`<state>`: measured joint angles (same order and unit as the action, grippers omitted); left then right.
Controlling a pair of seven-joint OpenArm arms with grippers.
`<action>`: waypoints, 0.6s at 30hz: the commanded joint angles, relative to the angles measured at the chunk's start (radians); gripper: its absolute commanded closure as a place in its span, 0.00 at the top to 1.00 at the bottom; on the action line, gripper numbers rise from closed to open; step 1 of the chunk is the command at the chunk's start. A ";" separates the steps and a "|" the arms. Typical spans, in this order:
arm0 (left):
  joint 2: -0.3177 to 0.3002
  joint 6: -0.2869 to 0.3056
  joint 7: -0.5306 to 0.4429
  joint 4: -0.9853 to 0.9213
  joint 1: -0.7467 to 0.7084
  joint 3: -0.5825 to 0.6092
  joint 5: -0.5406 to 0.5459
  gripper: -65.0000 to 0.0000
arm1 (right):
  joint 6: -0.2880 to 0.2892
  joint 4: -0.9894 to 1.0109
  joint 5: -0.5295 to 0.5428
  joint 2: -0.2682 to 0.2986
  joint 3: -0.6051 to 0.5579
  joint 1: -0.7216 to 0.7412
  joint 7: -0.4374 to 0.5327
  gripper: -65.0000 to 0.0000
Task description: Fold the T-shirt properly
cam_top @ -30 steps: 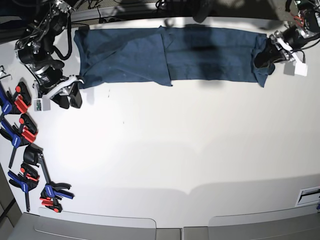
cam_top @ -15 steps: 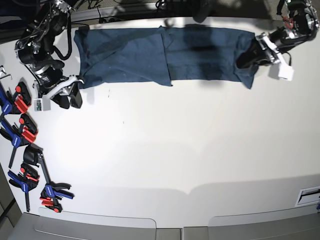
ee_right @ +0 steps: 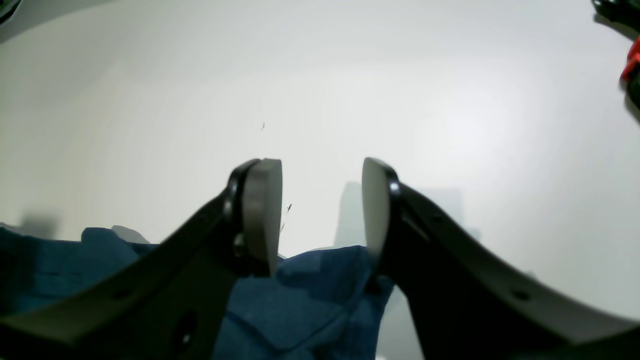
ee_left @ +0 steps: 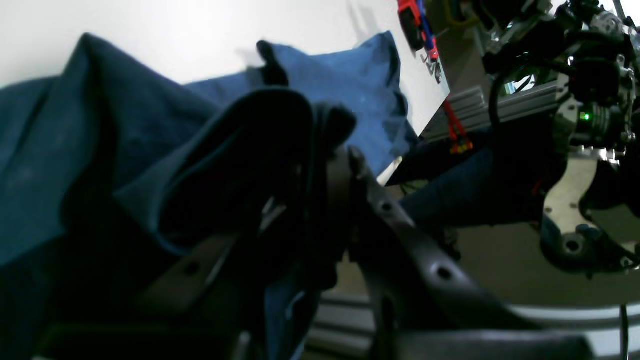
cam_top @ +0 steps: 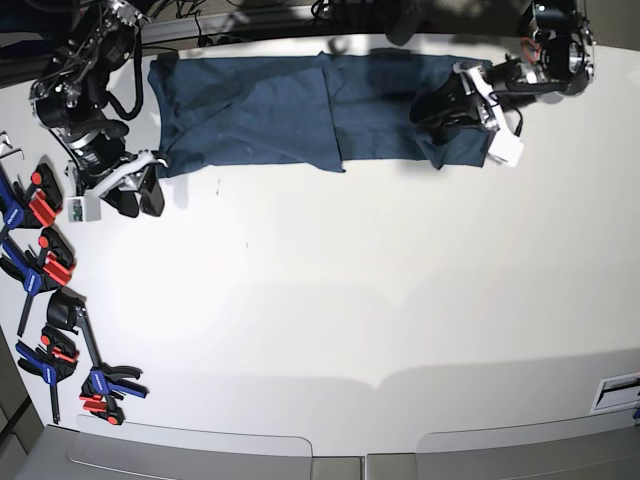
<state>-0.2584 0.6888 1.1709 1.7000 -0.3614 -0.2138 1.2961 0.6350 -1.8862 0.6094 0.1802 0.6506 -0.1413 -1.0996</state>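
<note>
Along the far edge of the table (cam_top: 330, 300) the T-shirt (cam_top: 260, 110) lay as a long navy band, already narrowed lengthwise, with an overlapping edge running across it near the middle. One end was lifted off the surface and doubled back over the band, bunched in the left gripper (cam_top: 448, 108). The left wrist view showed dark cloth wrapped over and between the closed jaws, so the grip read as firm on the hem end, with the flat part of the garment lying beyond it.

The right gripper (ee_right: 320, 215) sat just off the opposite end of the T-shirt, its pale pads parted about halfway with nothing between them; the cloth corner lay under and just behind the fingertips, apparently untouched.

Judgement: the step in hand was folding the held end over toward the other end. To do it well, the carried edge should stay low and level, travel straight along the band, and land square on the far edge before the jaws release. The free arm could pin its end if the cloth begins to drag.

Surface: plain white, matte, bare apart from the shirt and some clamps. Blue and red clamps (cam_top: 45, 270) lay in a row beside the right arm's side of the table. Cables and dark frame parts showed behind the far edge.
</note>
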 commanded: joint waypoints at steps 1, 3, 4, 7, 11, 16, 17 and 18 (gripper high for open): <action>0.005 0.009 -0.017 0.019 0.010 0.010 0.026 0.00 | -0.001 -0.019 0.022 0.013 0.003 0.011 0.026 0.38; 0.022 0.009 -0.021 0.019 0.022 0.036 0.001 0.00 | -0.001 -0.019 0.022 0.013 0.003 0.011 0.026 0.38; 0.029 0.009 -0.021 0.019 0.027 0.050 -0.006 0.00 | -0.001 -0.019 0.021 0.013 0.003 0.011 0.026 0.38; 0.042 0.009 -0.020 0.019 0.037 0.094 -0.017 0.00 | -0.001 -0.019 0.022 0.013 0.003 0.011 0.026 0.38; 0.045 0.009 -0.040 0.019 0.038 0.144 -0.072 0.00 | -0.001 -0.019 0.022 0.013 0.003 0.011 0.026 0.38; 0.045 0.009 -0.080 0.019 0.038 0.164 -0.127 0.00 | -0.001 -0.019 0.022 0.013 0.003 0.011 0.026 0.38; 0.045 0.009 -0.080 0.019 0.037 0.164 -0.127 0.00 | -0.001 -0.019 0.022 0.013 0.003 0.011 0.026 0.38; 0.045 0.009 -0.080 0.019 0.037 0.164 -0.127 0.00 | -0.001 -0.019 0.022 0.013 0.003 0.011 0.026 0.38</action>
<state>-0.2111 0.6891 1.1069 1.7000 -0.3267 -0.0475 1.1431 0.6346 -1.8862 0.6094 0.1802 0.6506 -0.1413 -1.1000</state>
